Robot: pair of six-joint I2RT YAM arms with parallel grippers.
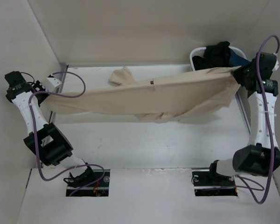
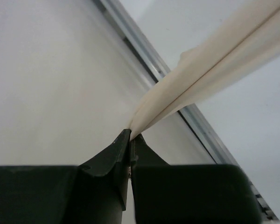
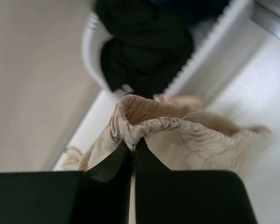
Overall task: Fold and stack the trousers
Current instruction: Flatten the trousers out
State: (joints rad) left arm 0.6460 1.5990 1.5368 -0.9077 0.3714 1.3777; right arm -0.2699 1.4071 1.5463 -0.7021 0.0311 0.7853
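Both arms come up from the bottom edge and lean outward, the left arm (image 1: 37,126) elbowing toward the left wall and the right arm (image 1: 261,121) standing tall on the right. The left gripper (image 2: 131,142) is pinched tight on one end of the trousers (image 1: 144,95), and the right gripper (image 3: 133,144) is clamped on a bunched edge at the other end. So the trousers are stretched between them across the upper middle, above the table (image 1: 154,140). In the top right, a white basket (image 1: 195,57) holds dark clothes (image 1: 219,52).

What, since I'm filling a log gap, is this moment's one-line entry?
left gripper: shut on trousers; right gripper: shut on trousers; trousers: stretched between both grippers; dark garments: in basket
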